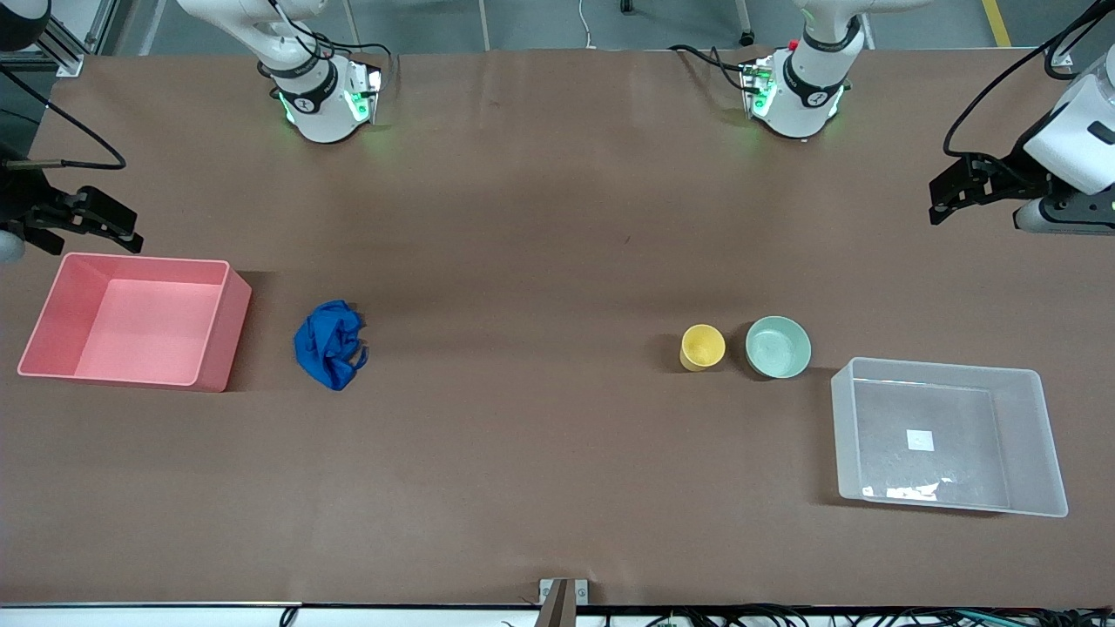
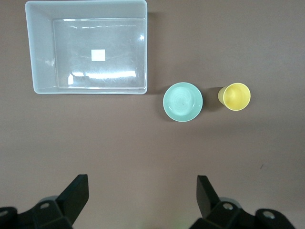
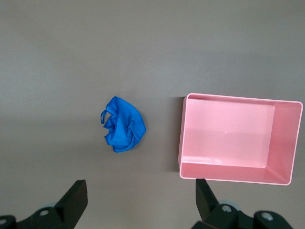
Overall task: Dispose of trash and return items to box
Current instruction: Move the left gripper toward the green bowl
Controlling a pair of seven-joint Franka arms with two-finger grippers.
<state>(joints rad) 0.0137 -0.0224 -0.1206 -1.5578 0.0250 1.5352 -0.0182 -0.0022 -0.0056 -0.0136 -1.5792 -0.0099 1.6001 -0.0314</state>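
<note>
The royal-blue cloth lump (image 1: 330, 344) lies on the table beside the pink bin; it also shows in the right wrist view (image 3: 123, 124). The yellow cup (image 1: 702, 347) and the mint-green bowl (image 1: 778, 347) stand upright side by side near the translucent box (image 1: 843, 418), which holds only its white sticker. The left wrist view shows the cup (image 2: 236, 96), the bowl (image 2: 182, 101) and the box (image 2: 40, 57). My left gripper (image 1: 945, 196) hangs high over the left arm's end of the table, open and empty (image 2: 141, 186). My right gripper (image 1: 109, 228) hangs high over the right arm's end, open and empty (image 3: 139, 187).
An empty pink rectangular bin (image 1: 222, 331) stands at the right arm's end of the table and shows in the right wrist view (image 3: 228, 171). Brown table surface (image 1: 540, 287) lies between the cloth lump and the cup. Both arm bases stand along the table's edge farthest from the front camera.
</note>
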